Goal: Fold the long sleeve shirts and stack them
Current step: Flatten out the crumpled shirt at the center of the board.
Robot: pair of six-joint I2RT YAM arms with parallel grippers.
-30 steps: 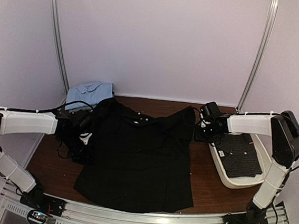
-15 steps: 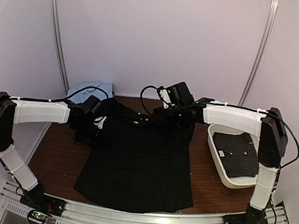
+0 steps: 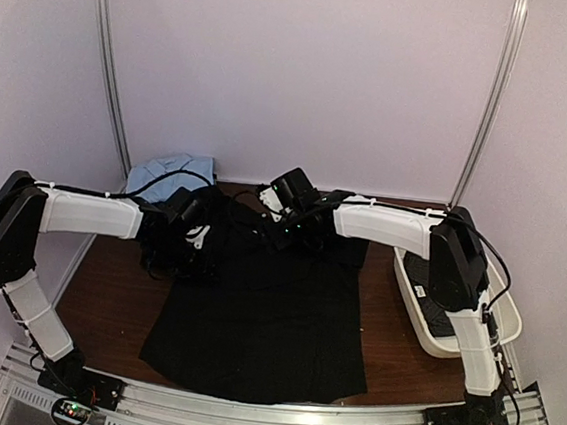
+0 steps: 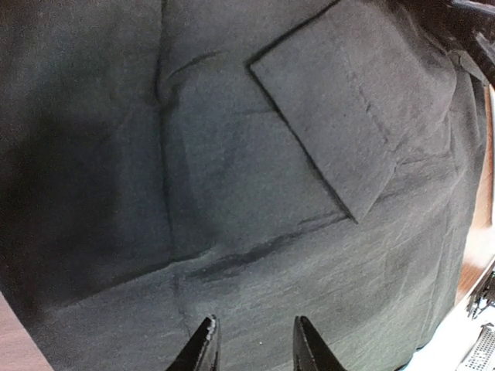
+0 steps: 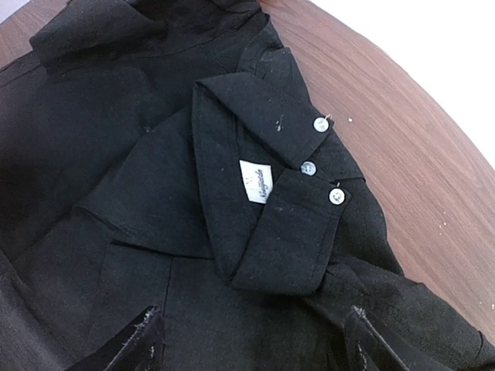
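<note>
Black shirt spread on counter; both grippers positioned over its upper portion.

The plain black shirt (image 3: 264, 311) lies flat and face-down at the centre of the wooden counter (image 3: 100, 295), collar toward the back wall. The right gripper (image 5: 255, 348) hovers over the collar (image 5: 263, 193) with jaws set wide and nothing held; white buttons and a label show between them. The left gripper (image 4: 251, 348) sits above the shirt's left shoulder area, jaws at a narrow gap with no cloth pinched. A second dark shirt (image 3: 425, 286) lies in the white bin (image 3: 436, 348) at right. A light blue garment (image 3: 167, 173) lies at the back left.
</note>
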